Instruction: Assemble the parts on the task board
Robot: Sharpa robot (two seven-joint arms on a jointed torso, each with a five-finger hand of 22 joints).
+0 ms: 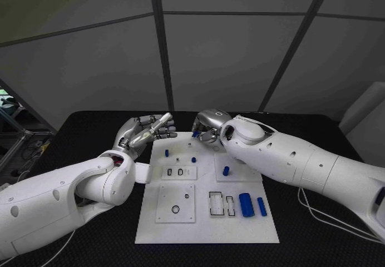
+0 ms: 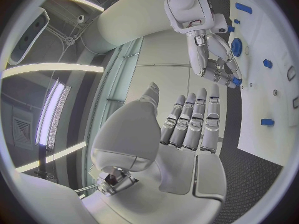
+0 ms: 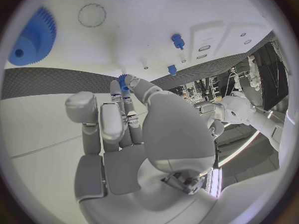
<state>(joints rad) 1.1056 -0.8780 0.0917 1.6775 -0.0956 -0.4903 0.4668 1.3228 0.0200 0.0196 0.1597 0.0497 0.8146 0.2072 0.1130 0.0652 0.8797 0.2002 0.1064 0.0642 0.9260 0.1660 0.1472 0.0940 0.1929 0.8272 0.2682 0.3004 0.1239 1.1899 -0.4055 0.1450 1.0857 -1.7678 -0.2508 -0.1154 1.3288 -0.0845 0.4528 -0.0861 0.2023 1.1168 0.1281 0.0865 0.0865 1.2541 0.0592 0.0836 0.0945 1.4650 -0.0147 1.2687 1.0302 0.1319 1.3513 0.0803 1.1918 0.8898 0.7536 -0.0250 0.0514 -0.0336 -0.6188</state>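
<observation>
Mid-task: right hand (image 1: 210,129) pinches a small blue part (image 3: 122,81) above the far edge of the task board (image 1: 207,231), left hand (image 1: 147,131) hovers empty with fingers straight, a few pegs stand in it, two blue cylinders (image 1: 252,206) lie loose

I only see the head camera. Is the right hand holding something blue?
Observer: Yes. The right wrist view shows the right hand pinching a small blue part at its fingertips.
Operator: Is the left hand holding one too?
Observer: No. In the left wrist view the left hand is empty, fingers straight side by side.
Operator: Any parts hiding from me?
Observer: A blue gear lies flat on the task board.
</observation>
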